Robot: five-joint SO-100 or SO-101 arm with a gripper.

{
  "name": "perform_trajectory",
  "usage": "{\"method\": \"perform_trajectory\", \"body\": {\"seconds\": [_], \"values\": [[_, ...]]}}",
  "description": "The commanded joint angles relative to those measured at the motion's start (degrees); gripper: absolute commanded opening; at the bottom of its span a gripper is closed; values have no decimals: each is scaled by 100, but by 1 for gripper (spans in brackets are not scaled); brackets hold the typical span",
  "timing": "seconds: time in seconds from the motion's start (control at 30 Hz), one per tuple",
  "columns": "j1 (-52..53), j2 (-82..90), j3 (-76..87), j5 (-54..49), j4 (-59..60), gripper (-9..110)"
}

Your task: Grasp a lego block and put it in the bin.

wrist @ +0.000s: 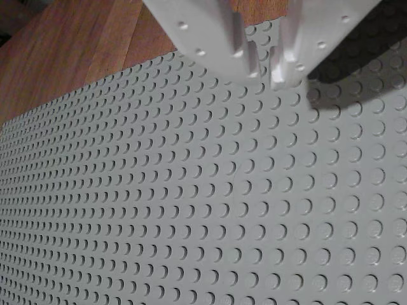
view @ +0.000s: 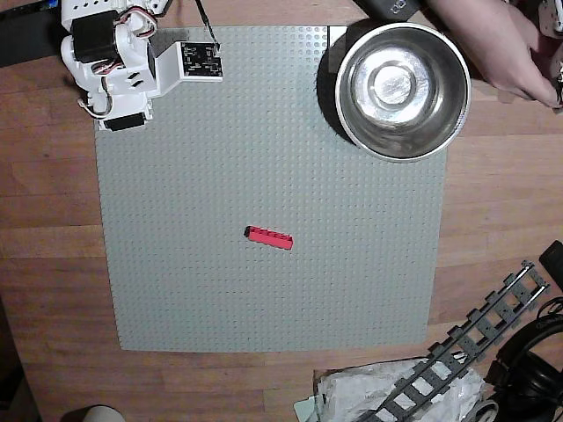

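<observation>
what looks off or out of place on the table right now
A person's hand reaches in at the top right corner of the overhead view, beside the steel bowl. Train track, a crumpled plastic bag and headphones clutter the lower right; the red lego block lies flat mid-baseplate, slightly askew to the stud grid. The bowl is upright and empty.

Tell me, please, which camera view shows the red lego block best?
The overhead view: the lego block lies in full sight on the grey baseplate. The wrist view shows none of it, only studs and the end effector.
</observation>
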Motion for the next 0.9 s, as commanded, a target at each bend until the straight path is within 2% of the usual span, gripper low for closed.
{"method": "perform_trajectory", "body": {"seconds": [0.0, 0.3, 0.63, 0.87], "values": [[-88, 114, -9, -9, 9, 0], [-211, 114, 211, 53, -888, 0], [-853, 70, 44, 360, -2452, 13], [-896, -853, -668, 791, -3164, 14]]}}
